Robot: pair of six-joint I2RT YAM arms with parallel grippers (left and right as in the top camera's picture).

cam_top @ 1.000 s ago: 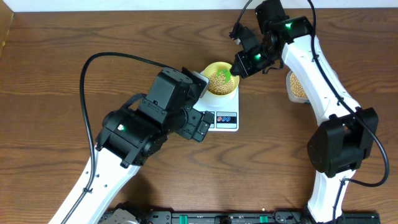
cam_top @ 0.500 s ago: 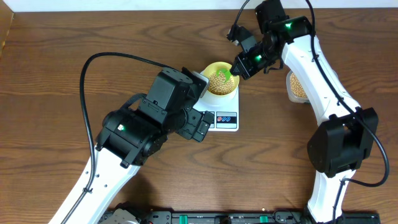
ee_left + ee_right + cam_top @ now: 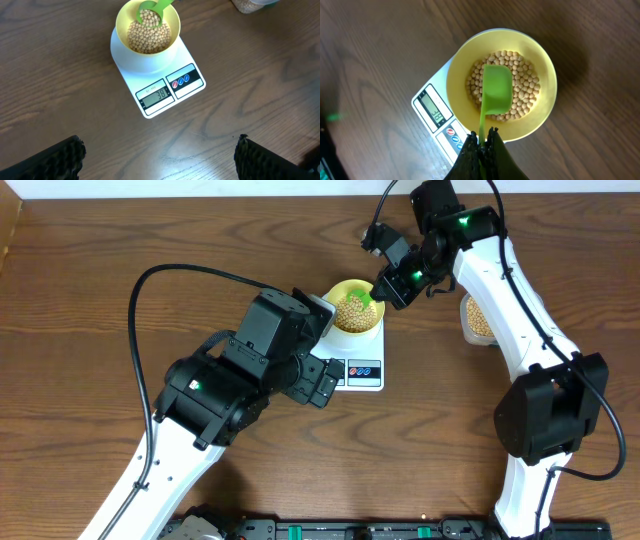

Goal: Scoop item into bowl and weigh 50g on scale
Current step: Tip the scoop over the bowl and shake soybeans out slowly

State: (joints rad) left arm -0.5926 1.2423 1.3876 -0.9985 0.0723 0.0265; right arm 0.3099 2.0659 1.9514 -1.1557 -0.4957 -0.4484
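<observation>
Nearest the robot, the left gripper (image 3: 159, 150) is hanging over the wood table (image 3: 100, 270) w/ its fingers spread wide and nothing btwn them. It is sitting where it was a sec ago, at approx 8 o'clock of the scale (image 3: 165, 85).

The white scale is showing 38 on the display at its 6 o'clock edge. The pale yellow bowl (image 3: 547, 65) is resting on the scale's 12 o'clock end, partly filled w/ tan beans (image 3: 147, 37).

A green scoop (image 3: 497, 85) is reaching into the bowl from approx 2 o'clock. The right wrist view is showing its plain green face, head low over the heap. The right gripper (image 3: 482, 137) is pinching the scoop's thin handle, jaws nearly closed on it.

Over the last sec its wrist is rolling a little while the scoop head is staying inside the bowl – prob. tipping out a load. At 38 the 50 target is not yet reached, so more beans are likely needed.

Farthest out, at 3 o'clock of the bowl, a clear tub (image 3: 478, 320) is holding the remaining beans.
</observation>
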